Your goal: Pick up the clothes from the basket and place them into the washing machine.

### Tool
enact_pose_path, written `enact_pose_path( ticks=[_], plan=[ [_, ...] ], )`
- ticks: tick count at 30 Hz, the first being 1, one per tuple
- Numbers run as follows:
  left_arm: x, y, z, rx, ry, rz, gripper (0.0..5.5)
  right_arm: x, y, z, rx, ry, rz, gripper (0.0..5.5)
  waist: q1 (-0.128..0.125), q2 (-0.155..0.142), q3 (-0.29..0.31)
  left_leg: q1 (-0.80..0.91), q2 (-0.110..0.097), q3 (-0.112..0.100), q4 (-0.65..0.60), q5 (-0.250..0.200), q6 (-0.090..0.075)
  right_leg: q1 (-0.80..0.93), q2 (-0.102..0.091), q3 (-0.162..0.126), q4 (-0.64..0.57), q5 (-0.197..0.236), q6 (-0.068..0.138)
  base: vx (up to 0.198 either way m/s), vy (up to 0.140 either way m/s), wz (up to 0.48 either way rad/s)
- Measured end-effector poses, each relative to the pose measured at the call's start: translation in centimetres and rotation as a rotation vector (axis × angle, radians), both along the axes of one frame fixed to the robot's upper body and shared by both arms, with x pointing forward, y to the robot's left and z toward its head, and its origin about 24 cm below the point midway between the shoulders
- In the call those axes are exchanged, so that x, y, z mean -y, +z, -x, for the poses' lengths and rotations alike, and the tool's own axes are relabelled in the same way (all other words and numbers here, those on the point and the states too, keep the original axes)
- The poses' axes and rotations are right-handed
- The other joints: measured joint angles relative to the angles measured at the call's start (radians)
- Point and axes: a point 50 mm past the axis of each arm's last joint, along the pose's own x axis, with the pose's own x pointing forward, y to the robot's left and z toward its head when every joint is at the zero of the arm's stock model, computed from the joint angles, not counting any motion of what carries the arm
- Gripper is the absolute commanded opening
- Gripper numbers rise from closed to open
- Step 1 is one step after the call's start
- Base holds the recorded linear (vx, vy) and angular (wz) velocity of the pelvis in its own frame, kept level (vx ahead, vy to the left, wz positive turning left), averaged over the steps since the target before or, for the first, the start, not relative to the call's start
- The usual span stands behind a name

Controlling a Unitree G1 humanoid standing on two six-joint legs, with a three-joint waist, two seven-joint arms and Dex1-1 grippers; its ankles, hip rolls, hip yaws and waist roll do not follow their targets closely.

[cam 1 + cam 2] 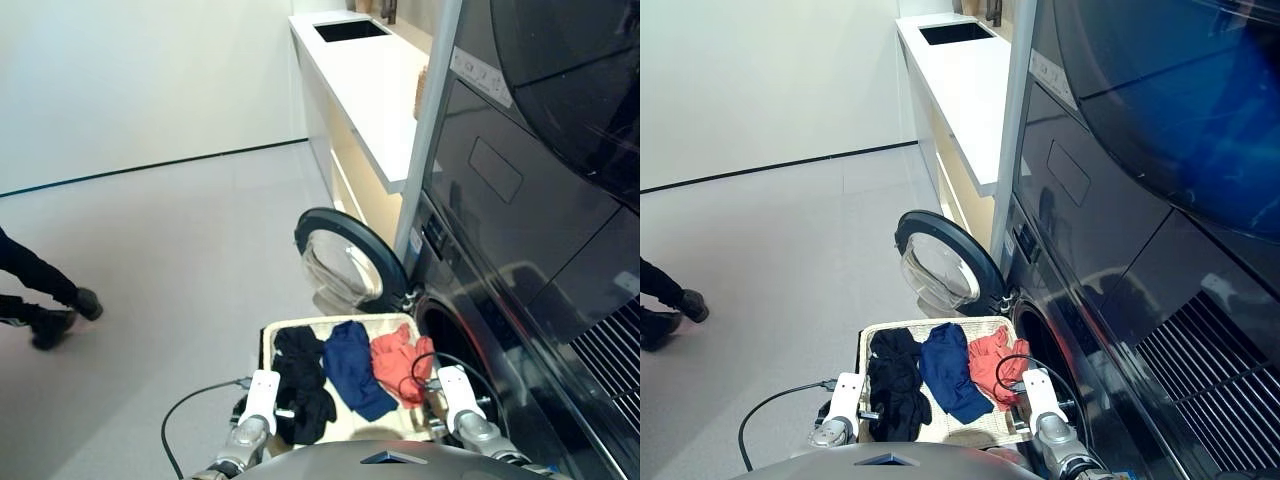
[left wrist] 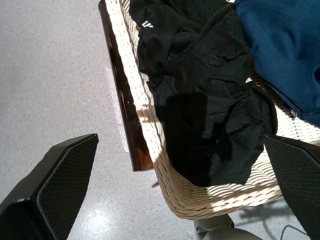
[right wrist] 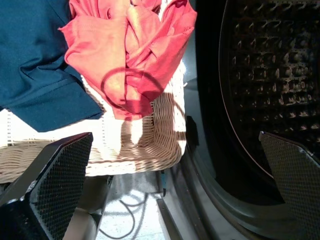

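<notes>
Three crumpled soft garments [image 1: 349,368] in woven wicker basket [image 1: 268,340]

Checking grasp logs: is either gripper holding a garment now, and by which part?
Nothing is held. Both the left gripper and right gripper are open, above the basket, clothes untouched.

Both arms entered at the bottom of the head view, forearms reaching forward and roughly parallel. The left gripper [image 1: 262,392] sat at the lower centre-left of the frame, its white housing pointing up the picture. The right gripper [image 1: 452,390] sat at the lower centre-right, at about the same height and angled slightly inward. In the left wrist view the two black fingers [image 2: 60,182] stood far apart in the bottom corners, gripping nothing. In the right wrist view the fingers [image 3: 52,180] were likewise spread wide and empty.
</notes>
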Motion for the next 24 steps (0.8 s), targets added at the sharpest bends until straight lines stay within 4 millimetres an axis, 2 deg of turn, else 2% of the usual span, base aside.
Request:
enact_pose_path(
  ticks=[17,24],
  plan=[
    [0.04,0.01,-0.05,0.001,-0.020,-0.010,5.50,-0.11,0.03,-0.10,0.004,0.006,-0.003,5.50,-0.001,0.002,-0.001,-0.006,0.000,0.000,-0.001,-0.001,0.001,-0.005,0.000,0.000,0.000,0.000,0.000,0.000,0.000,0.000],
    [0.41,0.19,-0.70,0.016,-0.148,-0.045,5.50,-0.59,0.26,-0.71,0.027,0.036,-0.011,5.50,-0.002,0.003,-0.002,-0.026,0.001,0.012,0.001,0.000,-0.001,-0.034,0.001,0.010,0.001,0.004,-0.003,0.000,0.000,0.000]
  ],
)
